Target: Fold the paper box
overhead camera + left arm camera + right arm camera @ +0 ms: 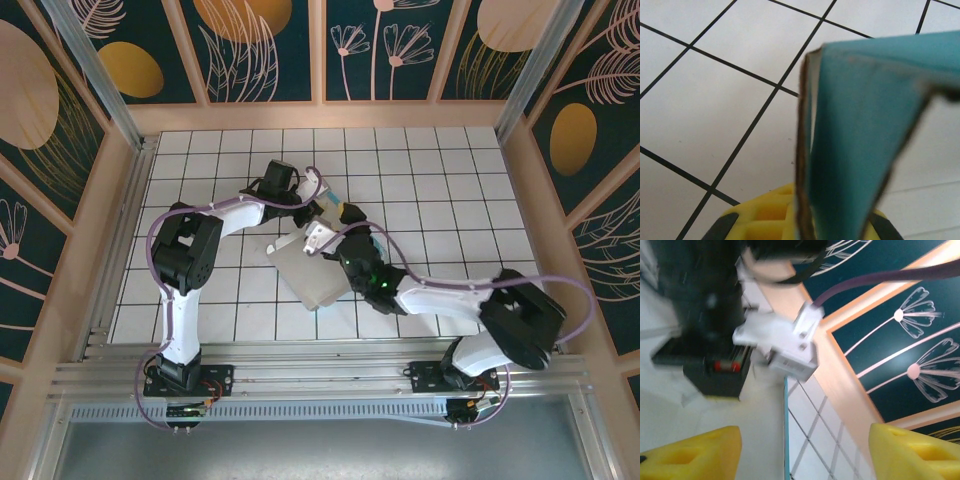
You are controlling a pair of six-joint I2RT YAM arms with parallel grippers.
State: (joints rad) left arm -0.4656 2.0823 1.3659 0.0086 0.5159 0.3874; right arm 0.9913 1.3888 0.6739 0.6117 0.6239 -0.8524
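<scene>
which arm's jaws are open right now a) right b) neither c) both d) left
a: the right arm's yellow fingers stand wide apart, while the left arm's jaws are shut on a flap of the thin teal-and-white card paper box.

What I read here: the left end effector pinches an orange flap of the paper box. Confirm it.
Not orange: the left end effector pinches a teal flap of the paper box, as the left wrist view shows.

left arm (235,212), right arm (440,297) crowding paper box (305,275), far tiles (450,160) (both corners) free
</scene>
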